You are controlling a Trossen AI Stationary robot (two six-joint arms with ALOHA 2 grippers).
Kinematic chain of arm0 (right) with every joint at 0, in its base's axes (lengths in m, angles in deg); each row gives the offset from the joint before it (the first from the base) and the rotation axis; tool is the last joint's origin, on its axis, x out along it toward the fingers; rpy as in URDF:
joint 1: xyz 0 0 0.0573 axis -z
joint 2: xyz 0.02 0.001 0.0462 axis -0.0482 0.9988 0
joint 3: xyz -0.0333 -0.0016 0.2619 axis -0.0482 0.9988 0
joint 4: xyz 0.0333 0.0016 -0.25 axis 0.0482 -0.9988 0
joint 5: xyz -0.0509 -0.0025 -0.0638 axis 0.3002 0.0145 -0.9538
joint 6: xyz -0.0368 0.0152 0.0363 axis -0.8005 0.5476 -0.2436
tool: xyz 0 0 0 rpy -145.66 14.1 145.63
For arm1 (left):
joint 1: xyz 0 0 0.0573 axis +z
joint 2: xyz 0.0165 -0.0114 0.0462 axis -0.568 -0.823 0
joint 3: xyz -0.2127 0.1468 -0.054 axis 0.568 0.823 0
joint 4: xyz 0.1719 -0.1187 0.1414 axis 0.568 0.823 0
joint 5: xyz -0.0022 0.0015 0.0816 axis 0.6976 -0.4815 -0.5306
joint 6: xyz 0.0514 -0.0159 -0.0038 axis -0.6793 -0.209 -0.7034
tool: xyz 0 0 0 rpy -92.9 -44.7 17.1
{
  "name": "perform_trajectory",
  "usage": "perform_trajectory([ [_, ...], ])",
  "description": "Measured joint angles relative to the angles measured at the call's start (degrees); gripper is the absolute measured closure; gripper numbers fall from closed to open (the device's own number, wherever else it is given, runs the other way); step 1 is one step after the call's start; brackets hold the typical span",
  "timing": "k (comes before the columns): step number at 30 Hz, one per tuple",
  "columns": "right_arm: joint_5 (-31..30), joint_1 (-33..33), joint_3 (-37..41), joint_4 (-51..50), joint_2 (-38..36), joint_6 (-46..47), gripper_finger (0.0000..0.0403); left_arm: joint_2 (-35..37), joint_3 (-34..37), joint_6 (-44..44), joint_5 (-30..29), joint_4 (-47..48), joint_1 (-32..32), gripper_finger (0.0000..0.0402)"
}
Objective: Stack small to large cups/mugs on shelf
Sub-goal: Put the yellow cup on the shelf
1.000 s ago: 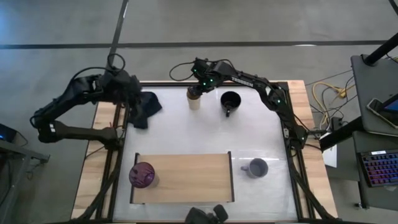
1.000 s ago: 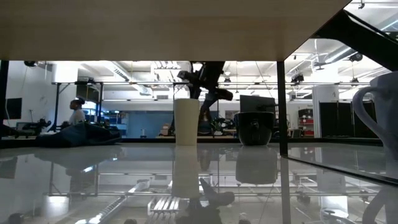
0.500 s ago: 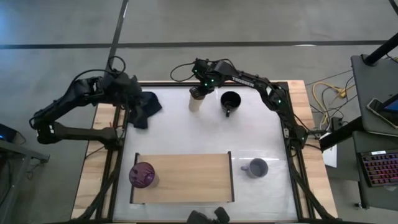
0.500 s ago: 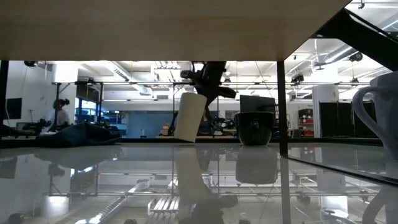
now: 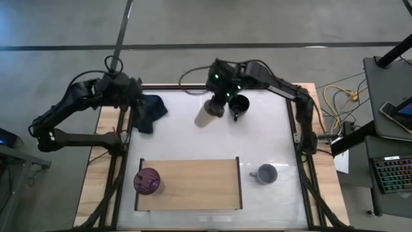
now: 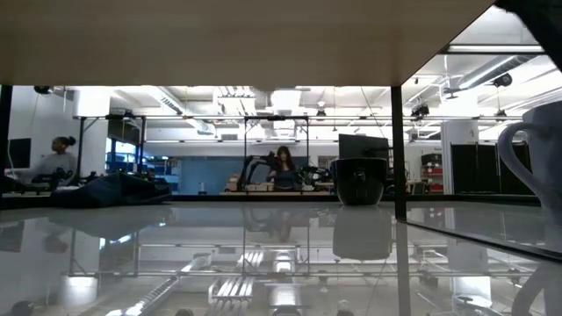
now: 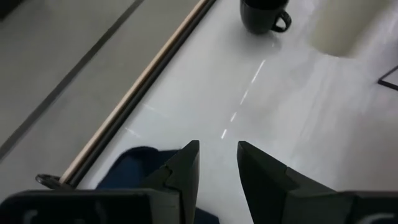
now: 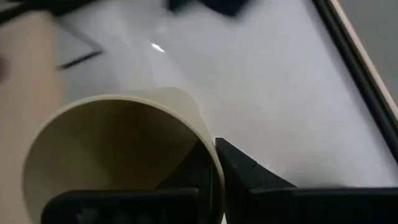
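Note:
My right gripper (image 5: 217, 105) is shut on the beige cup (image 5: 206, 116), which hangs tilted above the table's far middle. The black mug (image 5: 239, 104) stands on its base just right of it. On the left end of the shelf (image 5: 193, 185) sits the purple tumbler (image 5: 148, 181). The lavender-grey mug (image 5: 264, 173) stands on the table right of the shelf. My left gripper (image 7: 217, 163) is open over the dark blue cloth (image 5: 150, 111) at the far left. My right gripper holds the beige cup by its rim wall (image 8: 210, 155), one finger (image 8: 194, 171) inside the cup and the other finger (image 8: 245, 177) outside. The fingers come from above and the far side. The cup is lifted clear of the table and tilted, its bottom toward the near left.
The table's black frame runs along the far edge (image 7: 143, 84). Bare white tabletop (image 5: 193, 138) lies between the far mugs and the shelf. In the low view the black mug (image 6: 358, 180) and the lavender-grey mug (image 6: 537, 167) show; people sit in the room behind.
My right gripper has shut on the beige cup's rim and carried it up and toward the near edge. The cup, upright on the table a second ago, first tipped and now hangs tilted, clear of the table and out of the low view.

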Motion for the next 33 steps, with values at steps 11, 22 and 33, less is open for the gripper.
perform_trajectory([
  [11, 0.6, -11.6, -0.1, 2.1, -2.3, 9.5, 0.0393, -3.1, -0.2, -1.7, 7.5, -7.0, 0.3, 0.0307],
  [22, 5.1, -21.5, -0.4, 13.4, -0.8, 11.5, 0.0394, -9.4, -2.9, -0.3, 24.1, -8.8, 0.2, 0.0307],
  [33, -7.3, -29.0, -1.1, 16.6, -0.5, 3.4, 0.0387, -13.6, -14.2, 5.7, 26.9, -7.9, -4.9, 0.0307],
])
